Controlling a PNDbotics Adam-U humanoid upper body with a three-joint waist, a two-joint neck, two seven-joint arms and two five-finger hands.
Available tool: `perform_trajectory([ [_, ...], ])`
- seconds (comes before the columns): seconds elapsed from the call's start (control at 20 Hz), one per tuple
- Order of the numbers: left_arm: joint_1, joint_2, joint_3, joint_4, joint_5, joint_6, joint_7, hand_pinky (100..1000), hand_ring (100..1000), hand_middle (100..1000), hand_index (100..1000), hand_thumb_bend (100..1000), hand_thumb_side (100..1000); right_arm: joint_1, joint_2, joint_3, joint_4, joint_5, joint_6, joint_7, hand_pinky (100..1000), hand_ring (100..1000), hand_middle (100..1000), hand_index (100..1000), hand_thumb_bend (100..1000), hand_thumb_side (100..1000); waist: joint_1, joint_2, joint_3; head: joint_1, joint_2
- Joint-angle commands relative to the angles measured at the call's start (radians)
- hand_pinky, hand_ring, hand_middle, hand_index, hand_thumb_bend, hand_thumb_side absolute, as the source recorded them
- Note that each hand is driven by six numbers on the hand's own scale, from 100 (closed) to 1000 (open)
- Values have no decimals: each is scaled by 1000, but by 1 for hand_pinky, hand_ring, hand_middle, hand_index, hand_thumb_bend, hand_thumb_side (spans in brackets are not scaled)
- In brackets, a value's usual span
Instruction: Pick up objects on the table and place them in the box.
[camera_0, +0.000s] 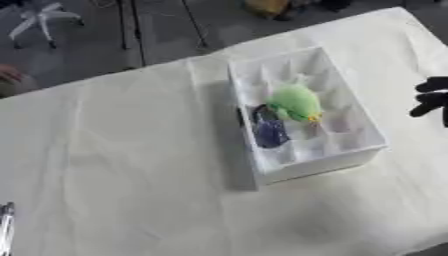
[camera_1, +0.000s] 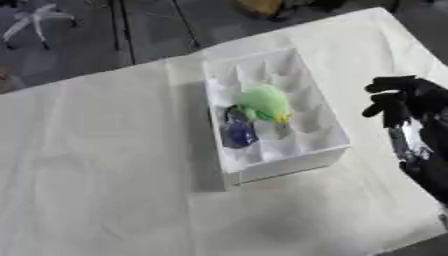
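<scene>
Listing what you have before you:

- Box (camera_0: 350, 150): white, divided into small compartments, at the tabletop (camera_0: 131, 175) centre, long axis running toward 11 o'clock. Judged light and stiff; push it by a wall, not the thin dividers.
- Green item (camera_0: 295, 102): rounded, fuzzy-looking, lying in the box's middle compartments. Judged soft and light; take it across its widest part.
- Dark blue item (camera_0: 269, 132): in the box, touching the green one at 7 o'clock. Its material is not clear.
- Right hand (camera_1: 398, 100): at 3 o'clock of the box, apart from it, fingers curled, holding nothing.
- Left hand: only a silver sliver at 8 o'clock; its fingers don't show.
</scene>
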Motion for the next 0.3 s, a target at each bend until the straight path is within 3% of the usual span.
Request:
perform_trajectory([
  [0.05, 4, 30, 27, -31, 121, -17, -39, 1000, 773, 840, 818, 352, 1000, -4, -12, -7, -24, 6, 1, -4, 749, 562, 698, 818, 128, 697, -22, -20, 5, -1, -11],
  [0.15, 7, 41, 48, -37, 210, -33, -81, 1000, 772, 838, 818, 359, 1000, -3, -11, -8, -24, 7, 1, -4, 748, 562, 698, 818, 129, 696, -23, -20, 6, -4, -11],
  [0.3, 9, 45, 65, -39, 259, -45, -121, 1000, 767, 832, 813, 359, 1000, 0, -8, -9, -24, 7, 2, -5, 747, 562, 698, 819, 128, 694, -24, -22, 10, -4, -13],
])
